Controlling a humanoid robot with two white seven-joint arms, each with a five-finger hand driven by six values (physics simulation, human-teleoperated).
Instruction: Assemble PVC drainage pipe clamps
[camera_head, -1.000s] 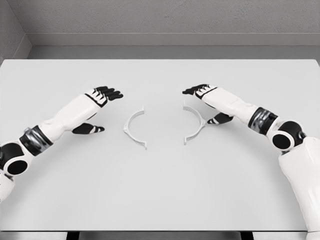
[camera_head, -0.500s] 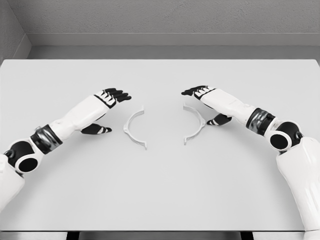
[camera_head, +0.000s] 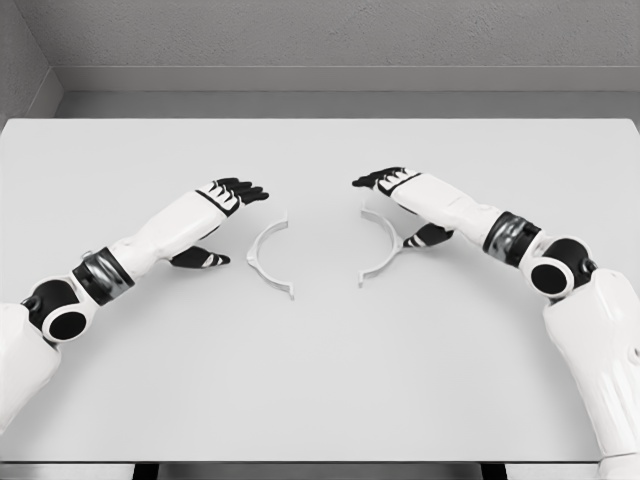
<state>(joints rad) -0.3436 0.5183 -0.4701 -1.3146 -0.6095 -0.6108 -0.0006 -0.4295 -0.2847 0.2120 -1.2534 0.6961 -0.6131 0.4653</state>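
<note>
Both hands advance inward: left hand (camera_head: 232, 192) and right hand (camera_head: 385, 181) (fingers spread, empty) flank unjoined left clamp half (camera_head: 264, 256) and right clamp half (camera_head: 384, 247).

The table (camera_head: 320, 380) has a smooth, matt, pale grey top with no grain or sheen. Both clamp halves, the left half (camera_head: 264, 257) and the right half (camera_head: 384, 247), look like thin white plastic, smooth and dull. The arms wear glossy white shells with dark metallic wrist bands; the left hand (camera_head: 225, 200) and right hand (camera_head: 392, 186) have matt black fingers. The back wall (camera_head: 340, 30) looks rough and grainy.
</note>
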